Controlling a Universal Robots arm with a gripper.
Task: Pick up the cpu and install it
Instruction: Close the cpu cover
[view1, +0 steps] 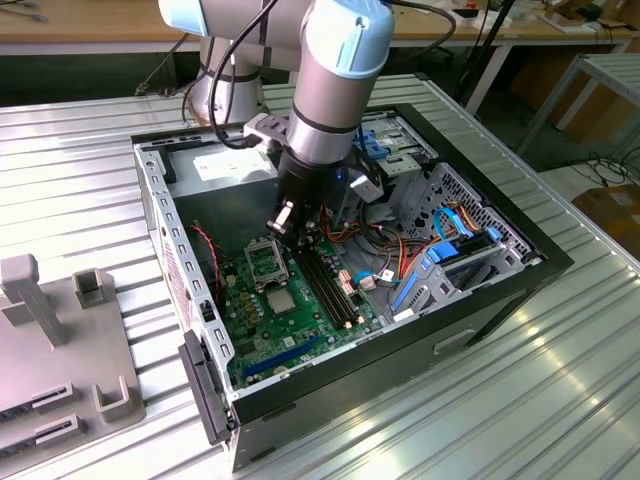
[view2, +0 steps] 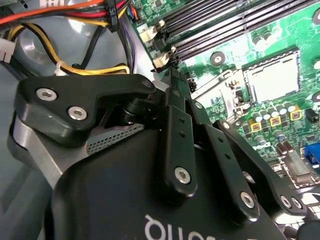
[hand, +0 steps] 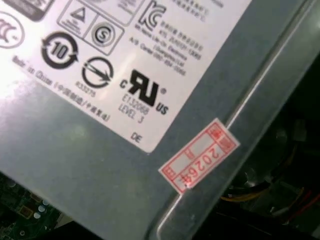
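Claw (view1: 287, 222) pointing down over the motherboard (view1: 290, 300), above the cpu (view1: 280, 301).

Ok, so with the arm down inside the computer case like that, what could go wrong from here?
1. The gripper hangs close to the yellow and orange cables; a sideways move could snag them.
2. The cpu lies flat in the socket on the green motherboard, so a grasp may slip or scrape nearby parts.
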